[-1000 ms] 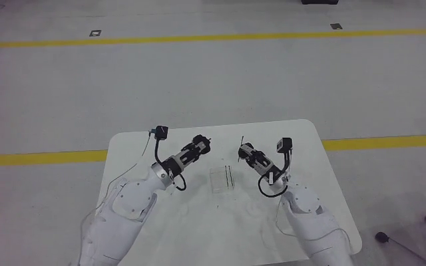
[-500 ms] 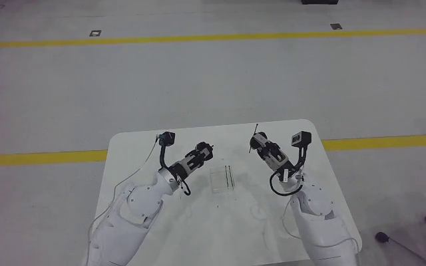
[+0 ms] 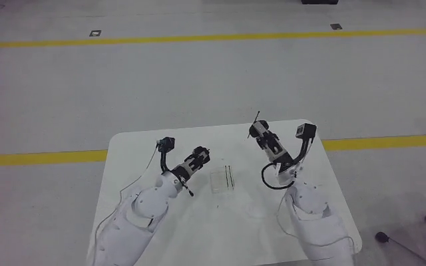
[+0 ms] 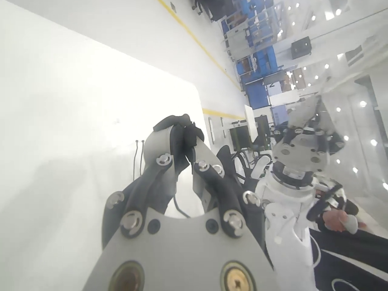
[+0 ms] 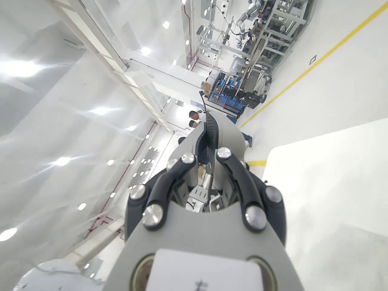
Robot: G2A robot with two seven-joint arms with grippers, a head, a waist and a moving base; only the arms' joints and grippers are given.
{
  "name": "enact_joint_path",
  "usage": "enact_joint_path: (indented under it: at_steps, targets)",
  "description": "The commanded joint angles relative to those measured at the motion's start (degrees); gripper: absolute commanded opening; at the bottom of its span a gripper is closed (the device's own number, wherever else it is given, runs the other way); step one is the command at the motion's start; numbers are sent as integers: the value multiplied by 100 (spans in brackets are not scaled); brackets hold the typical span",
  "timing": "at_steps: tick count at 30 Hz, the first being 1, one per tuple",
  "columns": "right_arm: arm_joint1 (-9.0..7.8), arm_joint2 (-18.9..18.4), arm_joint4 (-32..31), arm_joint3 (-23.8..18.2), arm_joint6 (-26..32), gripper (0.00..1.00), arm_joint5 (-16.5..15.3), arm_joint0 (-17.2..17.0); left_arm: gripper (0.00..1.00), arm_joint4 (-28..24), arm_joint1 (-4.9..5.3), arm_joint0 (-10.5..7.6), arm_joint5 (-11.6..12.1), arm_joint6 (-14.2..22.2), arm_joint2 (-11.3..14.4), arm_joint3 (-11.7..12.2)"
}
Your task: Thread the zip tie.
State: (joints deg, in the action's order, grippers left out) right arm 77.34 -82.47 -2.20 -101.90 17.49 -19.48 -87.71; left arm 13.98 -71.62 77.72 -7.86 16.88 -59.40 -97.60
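- The white surface (image 3: 133, 153) has rounded corners; two loose zip ties (image 3: 228, 175) lie side by side near its middle.
- The right gripper (image 3: 259, 126) hangs above the surface at 1 o'clock from the loose ties, fingers pinching a black zip tie (image 5: 211, 136).
- That tie's ribbed strap runs between the pressed fingers, and its small square head pokes out past them.
- The left gripper (image 3: 202, 154) sits at 10 o'clock from the loose ties, well apart from the right one.
- Its fingertips (image 4: 182, 124) are pressed together on a black strand (image 4: 176, 202) that trails back between the fingers; what it is cannot be told.
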Motion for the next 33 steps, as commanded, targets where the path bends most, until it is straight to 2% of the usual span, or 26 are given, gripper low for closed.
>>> enact_joint_path:
  at_steps: [1,5,10,12,22,24,26,28,33]
  targets:
    - [-7,150,-376,-37,-277,0,0,4,0,-30,-7,7,-130,-12,34,-48]
    - [-87,557,-1004,-19,-852,0,0,40,0,-43,-7,64,-316,-131,13,-199]
    - [-253,959,-1118,79,-1405,0,0,73,0,12,38,177,-314,-166,-193,-412]
    - [-264,979,-1117,83,-1435,0,0,75,0,171,66,204,-224,-85,-241,-497]
    - [-264,979,-1117,83,-1435,0,0,75,0,171,66,204,-224,-85,-241,-497]
    - [-276,965,-1415,49,-1447,0,0,104,0,174,65,208,-220,-121,-244,-487]
    - [-280,1014,-1655,33,-1676,0,0,69,0,-53,58,246,-242,-114,-273,-531]
    - [-302,1124,-2169,8,-2041,0,0,80,0,-302,63,294,-323,-73,-382,-611]
    - [-404,1563,-2803,165,-2973,0,0,104,0,-853,98,511,-428,112,-681,-854]
